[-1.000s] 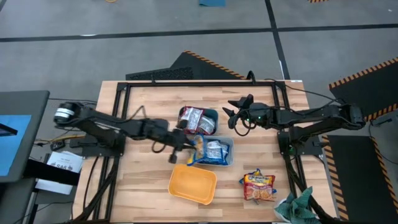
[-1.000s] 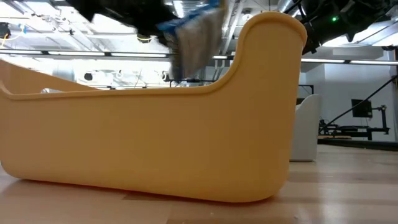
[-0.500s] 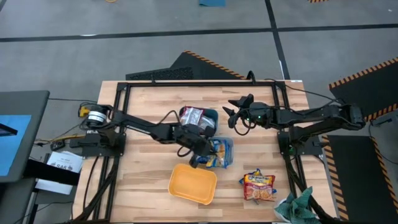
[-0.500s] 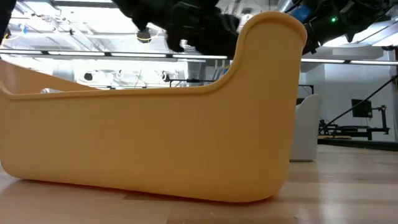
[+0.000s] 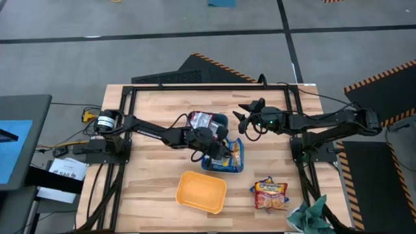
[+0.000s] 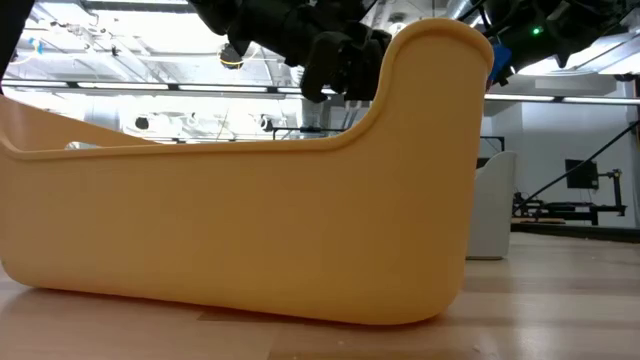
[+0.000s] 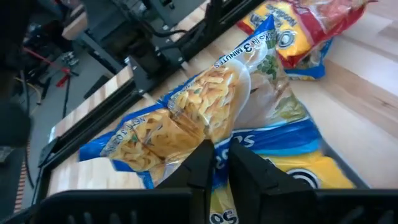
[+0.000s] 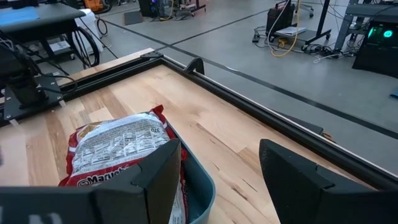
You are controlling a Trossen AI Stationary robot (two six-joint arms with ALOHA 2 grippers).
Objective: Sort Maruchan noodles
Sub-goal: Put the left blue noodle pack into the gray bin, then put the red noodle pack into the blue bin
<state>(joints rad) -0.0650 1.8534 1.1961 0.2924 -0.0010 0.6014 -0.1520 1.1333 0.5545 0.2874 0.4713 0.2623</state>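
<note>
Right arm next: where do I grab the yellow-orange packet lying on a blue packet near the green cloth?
Bring the right gripper straight down from above and pinch the yellow-orange packet by an end seam. It lies flat on a blue packet, so probably only a thin raised edge offers a bite.

blue-white packets (image 7: 205,124) with yellow noodle print; red-silver packet (image 8: 118,149); teal tub (image 8: 198,186); orange tub (image 5: 201,192)

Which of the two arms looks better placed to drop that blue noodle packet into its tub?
Likely the left. Its gripper is over the pale-blue tub, fingers shut on the blue packet. The right gripper hangs open and empty, off toward the table's far edge beside the teal tub.
</note>
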